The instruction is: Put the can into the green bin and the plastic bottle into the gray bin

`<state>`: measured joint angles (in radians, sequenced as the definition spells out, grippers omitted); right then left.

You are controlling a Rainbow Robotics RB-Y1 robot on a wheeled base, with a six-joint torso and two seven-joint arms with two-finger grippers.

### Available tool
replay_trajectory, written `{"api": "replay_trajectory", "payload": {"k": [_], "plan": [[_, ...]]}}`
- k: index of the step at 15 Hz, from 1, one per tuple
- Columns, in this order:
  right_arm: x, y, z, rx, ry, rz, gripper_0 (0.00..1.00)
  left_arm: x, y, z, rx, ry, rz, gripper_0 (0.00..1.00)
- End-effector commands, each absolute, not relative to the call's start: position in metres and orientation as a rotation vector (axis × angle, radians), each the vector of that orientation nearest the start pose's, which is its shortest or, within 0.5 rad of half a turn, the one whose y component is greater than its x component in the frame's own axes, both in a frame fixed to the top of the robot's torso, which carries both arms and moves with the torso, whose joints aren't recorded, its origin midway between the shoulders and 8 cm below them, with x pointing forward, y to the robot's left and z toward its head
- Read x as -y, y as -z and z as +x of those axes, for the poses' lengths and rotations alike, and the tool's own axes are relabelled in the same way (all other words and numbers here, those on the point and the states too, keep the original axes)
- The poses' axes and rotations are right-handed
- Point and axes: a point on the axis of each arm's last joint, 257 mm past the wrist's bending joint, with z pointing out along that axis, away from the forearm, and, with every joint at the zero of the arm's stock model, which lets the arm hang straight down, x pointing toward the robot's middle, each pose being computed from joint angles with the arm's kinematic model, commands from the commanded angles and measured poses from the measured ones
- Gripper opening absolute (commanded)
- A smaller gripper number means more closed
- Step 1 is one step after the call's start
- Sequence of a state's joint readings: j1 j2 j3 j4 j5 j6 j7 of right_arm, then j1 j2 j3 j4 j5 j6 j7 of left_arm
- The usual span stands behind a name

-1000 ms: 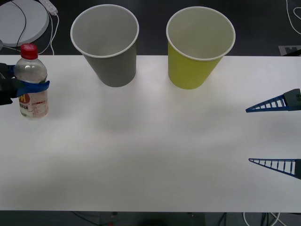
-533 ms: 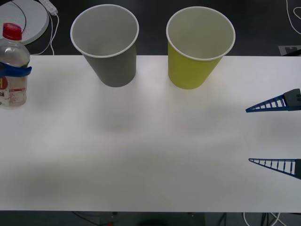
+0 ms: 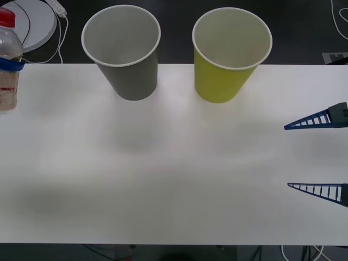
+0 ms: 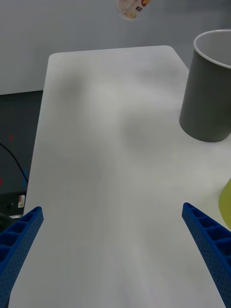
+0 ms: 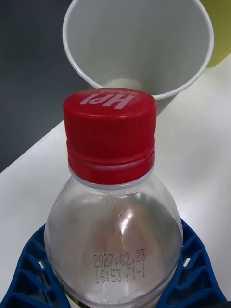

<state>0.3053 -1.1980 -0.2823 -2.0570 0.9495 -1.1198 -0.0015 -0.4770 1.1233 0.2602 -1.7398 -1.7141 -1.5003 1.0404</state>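
The left gripper (image 5: 115, 288) held the plastic bottle (image 3: 7, 60) upright at the table's (image 3: 174, 179) far left edge, its blue ribbed fingers (image 5: 29, 269) wrapped around the clear body below the shoulder, the red cap (image 5: 110, 134) uppermost. In the right wrist view the bottle's base hung clear above the table's far end. The gray bin (image 3: 124, 51) stood at the back of the table, just beside the green bin (image 3: 228, 54), both upright and empty; no can could be seen on the table. The right gripper (image 3: 318, 155) waited at the table's right edge, its fingers spread wide and holding nothing.

The risk likely lay in the carry to the gray bin. A bottle travelling too low could strike the light paper cup's white rim and tip it, or push it against its green neighbour. The smooth, rounded plastic could also slip in the fingers, and an early release would probably drop it on the table beside the cup.
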Motion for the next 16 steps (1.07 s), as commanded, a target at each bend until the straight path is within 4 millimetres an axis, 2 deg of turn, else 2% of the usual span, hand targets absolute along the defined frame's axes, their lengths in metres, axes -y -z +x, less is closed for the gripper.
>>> {"api": "replay_trajectory", "payload": {"k": [1, 8, 16], "plan": [[0.231, 0.108, 0.308, -1.412, -0.475, -1.545, 1.0, -0.34, -0.001, 0.488, -2.107, 0.104, 0.962, 0.0], [0.231, 0.108, 0.308, -1.412, -0.475, -1.545, 1.0, -0.322, -0.019, 0.51, -2.151, 0.09, 1.035, 0.0], [0.231, 0.108, 0.308, -1.412, -0.475, -1.545, 1.0, -0.283, -0.043, 0.546, -2.209, 0.09, 1.118, 0.0]]}}
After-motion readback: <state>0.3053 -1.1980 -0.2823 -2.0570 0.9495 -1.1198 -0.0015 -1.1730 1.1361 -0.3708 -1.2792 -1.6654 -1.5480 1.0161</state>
